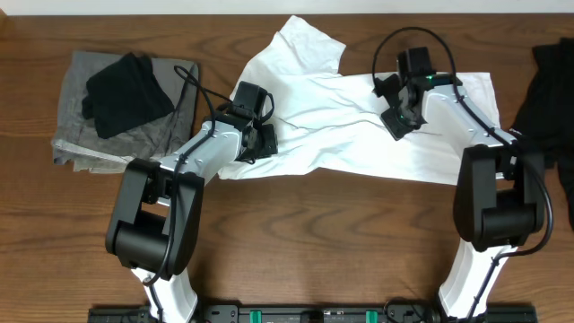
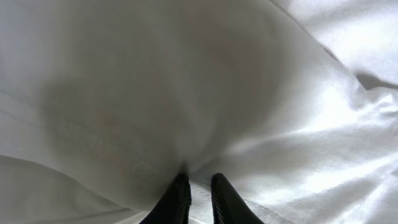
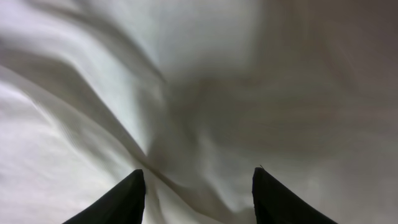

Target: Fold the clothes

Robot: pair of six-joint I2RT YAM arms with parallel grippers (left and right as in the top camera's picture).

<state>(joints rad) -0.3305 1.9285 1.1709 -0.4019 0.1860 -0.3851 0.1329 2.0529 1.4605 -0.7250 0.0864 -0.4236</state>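
1. T-shirt [image 1: 341,135]: white, lying crumpled and mostly spread across the middle of the wooden surface [image 1: 314,233]. One sleeve points toward the far edge.
2. Left fingers [image 2: 177,202]: almost together, clenched on a pinch of T-shirt fabric near the garment's left end. The cloth puckers toward the tips.
3. Right fingers [image 3: 121,199]: spread wide, grasping nothing. They are over wrinkled cloth on the T-shirt's right half; cannot tell whether the tips touch it.
4. Left of the T-shirt: a grey cloth [image 1: 76,126] with a black garment [image 1: 126,94] on top.
5. Right edge of the surface: a dark garment [image 1: 547,90], partly out of view.
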